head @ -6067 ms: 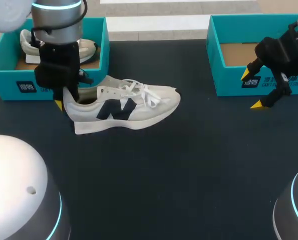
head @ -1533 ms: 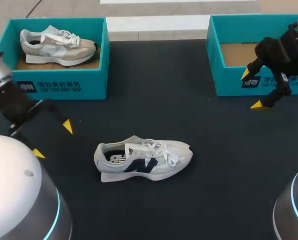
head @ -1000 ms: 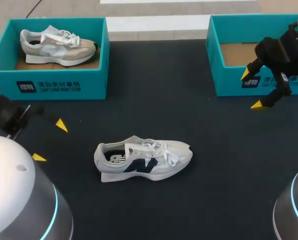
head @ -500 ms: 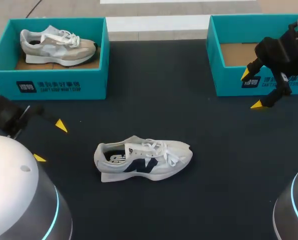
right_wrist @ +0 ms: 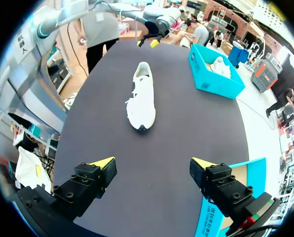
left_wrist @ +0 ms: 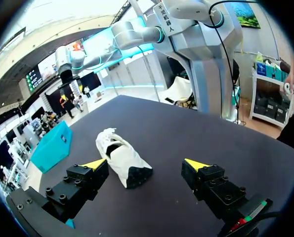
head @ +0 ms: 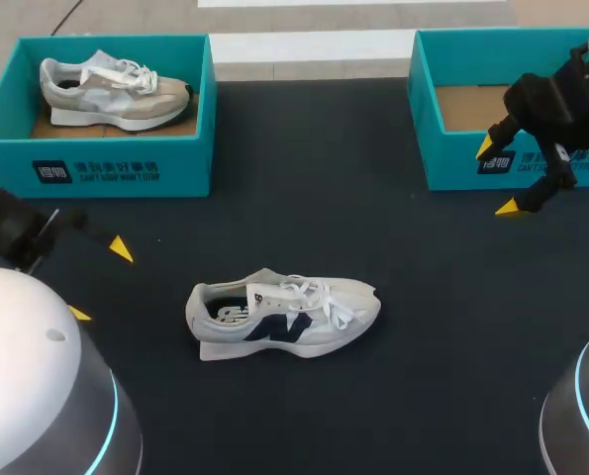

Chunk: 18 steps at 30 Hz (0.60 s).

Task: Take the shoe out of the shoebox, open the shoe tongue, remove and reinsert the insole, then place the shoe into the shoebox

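Note:
A white shoe (head: 284, 317) with a navy logo lies on its sole in the middle of the dark table, toe to the right, laces loose. My left gripper (head: 98, 280) hovers open to the left of it, with nothing between its fingers. In the left wrist view the shoe (left_wrist: 122, 160) lies ahead of the open left gripper (left_wrist: 146, 164), heel nearest. My right gripper (head: 497, 176) hangs open and empty by the front of the right shoebox (head: 452, 158). From the right wrist, the shoe (right_wrist: 142, 96) is far ahead of the open right gripper (right_wrist: 154, 163).
The teal left shoebox (head: 116, 168) at the back left holds a second, grey-white shoe (head: 111, 84). The teal right shoebox shows only a bare cardboard floor. In the right wrist view the left shoebox (right_wrist: 211, 81) stands beyond the shoe.
Six seconds ago the left gripper was at the shoe's heel by the left shoebox. The shoe now lies mid-table and the left arm has drawn back left. Nothing moved in the last second.

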Tool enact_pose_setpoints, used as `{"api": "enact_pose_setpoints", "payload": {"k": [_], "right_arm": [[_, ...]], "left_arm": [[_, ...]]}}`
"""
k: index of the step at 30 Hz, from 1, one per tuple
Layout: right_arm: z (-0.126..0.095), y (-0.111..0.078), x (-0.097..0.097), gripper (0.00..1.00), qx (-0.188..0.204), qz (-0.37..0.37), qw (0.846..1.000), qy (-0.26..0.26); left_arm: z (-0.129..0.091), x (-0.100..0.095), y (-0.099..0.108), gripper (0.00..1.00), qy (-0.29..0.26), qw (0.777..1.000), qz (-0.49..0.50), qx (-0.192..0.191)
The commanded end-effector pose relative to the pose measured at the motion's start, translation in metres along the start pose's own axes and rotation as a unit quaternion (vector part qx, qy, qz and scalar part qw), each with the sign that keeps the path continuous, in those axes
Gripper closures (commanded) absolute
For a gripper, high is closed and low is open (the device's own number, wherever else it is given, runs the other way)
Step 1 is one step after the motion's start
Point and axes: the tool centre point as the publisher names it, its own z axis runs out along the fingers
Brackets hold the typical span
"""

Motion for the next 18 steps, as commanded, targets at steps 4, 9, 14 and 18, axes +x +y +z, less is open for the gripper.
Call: {"api": "enact_pose_setpoints", "payload": {"k": [4,9,14,18], "right_arm": [[0.001,0.001,-0.001,0.0,0.002,0.001,1.0,0.001],[0.001,0.001,-0.001,0.0,0.002,0.001,1.0,0.001],[0.001,0.001,-0.001,0.0,0.002,0.001,1.0,0.001],[0.001,0.001,-0.001,0.0,0.002,0.001,1.0,0.001]], "left_arm": [[0.001,0.0,0.0,0.0,-0.001,1.0,0.0,-0.001],[-0.014,-0.009,0.007,0.0,-0.086,0.993,-0.081,0.01],[-0.019,-0.005,0.011,0.0,-0.136,0.982,-0.134,-0.002],[-0.017,-0.001,0.022,0.0,-0.17,0.97,-0.172,-0.004]]}}
